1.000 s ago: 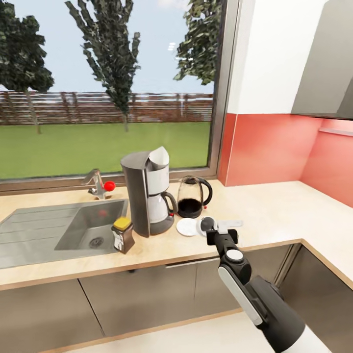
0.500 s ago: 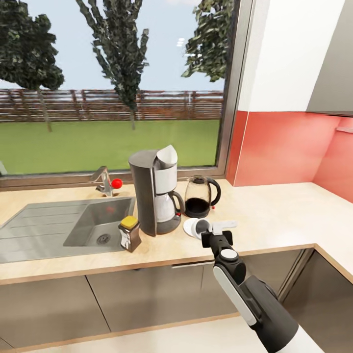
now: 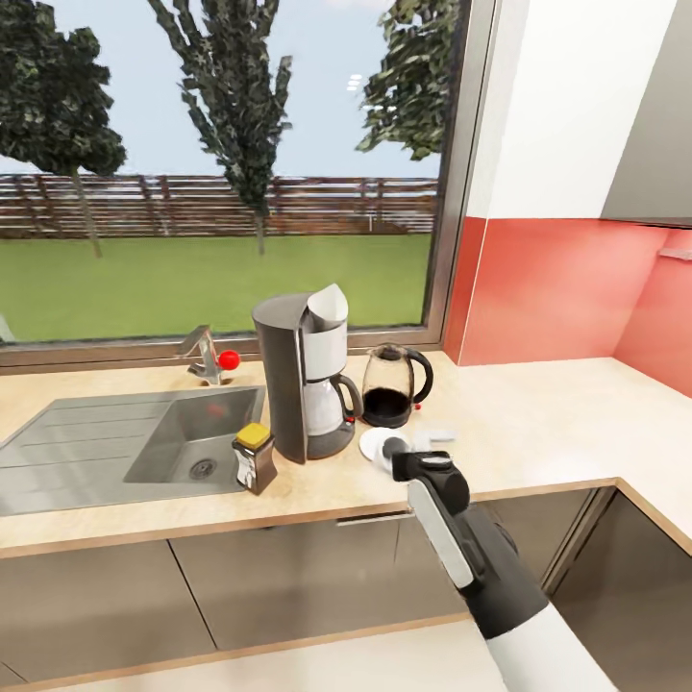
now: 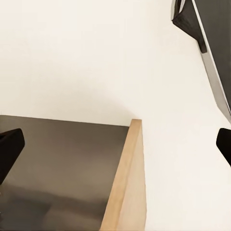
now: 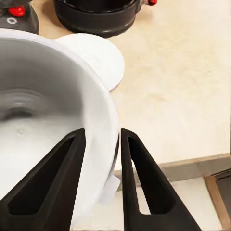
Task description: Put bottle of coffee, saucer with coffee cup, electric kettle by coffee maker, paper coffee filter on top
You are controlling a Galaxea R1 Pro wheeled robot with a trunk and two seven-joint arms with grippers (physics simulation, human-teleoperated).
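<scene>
Since the kitchen countertop (image 3: 538, 413) already carries the coffee maker (image 3: 303, 380) and, to its right, the electric kettle (image 3: 394, 384), the cup needs care. The saucer (image 5: 94, 57) lies just near of the kettle. The right gripper (image 5: 100, 144), jaws clamped on the coffee cup (image 5: 43, 115) rim, should probably centre it over the saucer, lower gently, then release.

Head camera overlooks countertop (image 3: 538, 423); right wrist camera hovers close above.

Left gripper (image 4: 115, 144) fingertips (image 4: 9, 149) dark, spread wide at opposite frame edges. Between them a light wood edge strip (image 4: 126, 178), dark grey panel (image 4: 57, 163) and pale floor (image 4: 96, 57).
</scene>
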